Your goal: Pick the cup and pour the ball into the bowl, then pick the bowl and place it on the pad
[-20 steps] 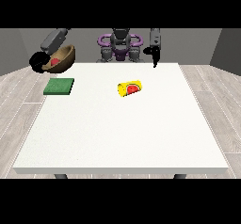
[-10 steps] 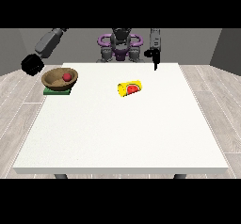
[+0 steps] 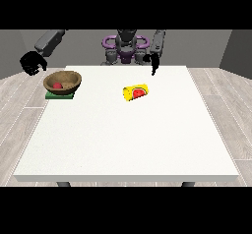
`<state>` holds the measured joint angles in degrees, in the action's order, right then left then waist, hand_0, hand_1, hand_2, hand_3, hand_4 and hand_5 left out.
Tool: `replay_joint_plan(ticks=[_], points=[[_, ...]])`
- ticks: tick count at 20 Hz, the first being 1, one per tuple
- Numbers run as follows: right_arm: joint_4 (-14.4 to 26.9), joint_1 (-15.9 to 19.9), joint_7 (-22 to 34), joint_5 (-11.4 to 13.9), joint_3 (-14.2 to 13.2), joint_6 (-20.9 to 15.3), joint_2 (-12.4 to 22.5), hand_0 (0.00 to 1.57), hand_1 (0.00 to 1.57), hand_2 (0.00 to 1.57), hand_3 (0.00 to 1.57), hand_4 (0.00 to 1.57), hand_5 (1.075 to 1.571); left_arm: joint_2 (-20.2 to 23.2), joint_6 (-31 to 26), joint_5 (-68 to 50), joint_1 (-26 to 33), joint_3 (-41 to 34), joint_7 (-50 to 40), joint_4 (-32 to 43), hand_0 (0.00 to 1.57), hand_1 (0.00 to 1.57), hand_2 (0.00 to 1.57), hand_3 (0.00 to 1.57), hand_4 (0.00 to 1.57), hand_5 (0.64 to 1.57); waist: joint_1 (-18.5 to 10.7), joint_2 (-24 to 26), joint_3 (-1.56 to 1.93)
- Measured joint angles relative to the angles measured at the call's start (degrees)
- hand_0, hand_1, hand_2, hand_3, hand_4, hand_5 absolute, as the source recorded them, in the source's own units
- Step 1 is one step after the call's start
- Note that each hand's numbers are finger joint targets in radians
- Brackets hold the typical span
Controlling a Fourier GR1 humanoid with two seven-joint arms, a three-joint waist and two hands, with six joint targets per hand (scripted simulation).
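Both steps look done | bowl [image 3: 62, 81] with ball [image 3: 57, 86] sits on pad [image 3: 59, 95], just right of hand at the view's left [image 3: 32, 63], fingers curled, empty | cup [image 3: 136, 92] lies tipped below hand at the view's right [image 3: 154, 63], grip unclear

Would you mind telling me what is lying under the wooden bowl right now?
The bowl sits on the green pad, whose edge shows below it. Most of the pad is covered. Inside the bowl lies a red ball.

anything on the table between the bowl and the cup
No. In the front view, only bare white table lies between the bowl and the tipped yellow cup.
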<state>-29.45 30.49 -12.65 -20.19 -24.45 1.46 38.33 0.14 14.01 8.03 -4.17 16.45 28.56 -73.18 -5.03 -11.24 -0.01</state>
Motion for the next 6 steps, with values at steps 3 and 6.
replay_joint_plan(ticks=[3,6], points=[[-0.86,0.87,2.3,-0.14,1.0,2.38,-0.06,0.0,0.0,0.54,0.72,0.69,1.111,-0.07,3.8,-1.74,1.11,4.18,0.89,2.24,0.0,0.0,0.0,0.0,1.22,1.34,0.98,1.58,0.0],[-0.52,0.94,3.51,-0.58,0.78,4.71,1.49,0.0,0.0,0.58,0.75,0.71,1.075,-0.11,6.74,-2.38,1.52,7.52,-0.2,1.77,0.0,0.0,0.0,0.0,1.22,1.34,1.0,2.44,0.01]])
